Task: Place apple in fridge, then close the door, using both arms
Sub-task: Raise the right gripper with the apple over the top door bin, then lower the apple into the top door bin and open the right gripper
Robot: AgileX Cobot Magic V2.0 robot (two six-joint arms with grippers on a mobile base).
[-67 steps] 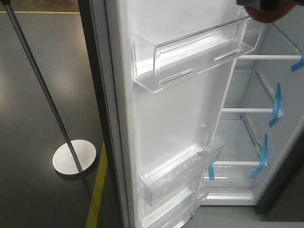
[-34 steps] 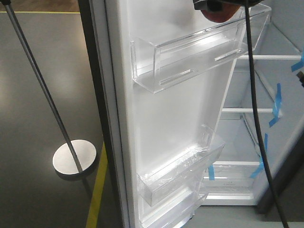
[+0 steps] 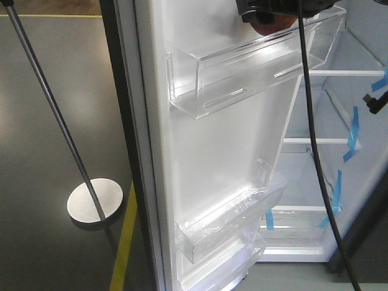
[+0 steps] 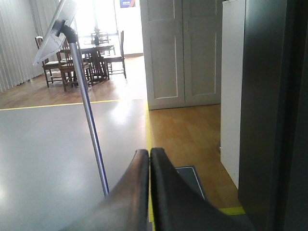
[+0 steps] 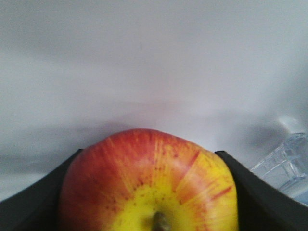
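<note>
One apple [image 5: 149, 187], round and smooth, red streaked over yellow at the stem, is clamped between my two black right fingers [image 5: 33, 207]. It hangs before the white inner face of the open door [image 3: 212, 139], just above the topmost of three clear plastic bins [image 3: 242, 70]. Beyond, the fridge [image 3: 364, 54] shows three white shelves [image 3: 315, 140] with blue tape [image 3: 354, 124]. My two left fingers [image 4: 139, 183] are pressed flat together.

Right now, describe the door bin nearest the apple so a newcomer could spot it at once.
Find the open fridge door, white inside. Near its top sits a clear bin, just below the right gripper holding the apple. Unlike the lower bins with crinkled film, it is bare, with two long slots.
</note>
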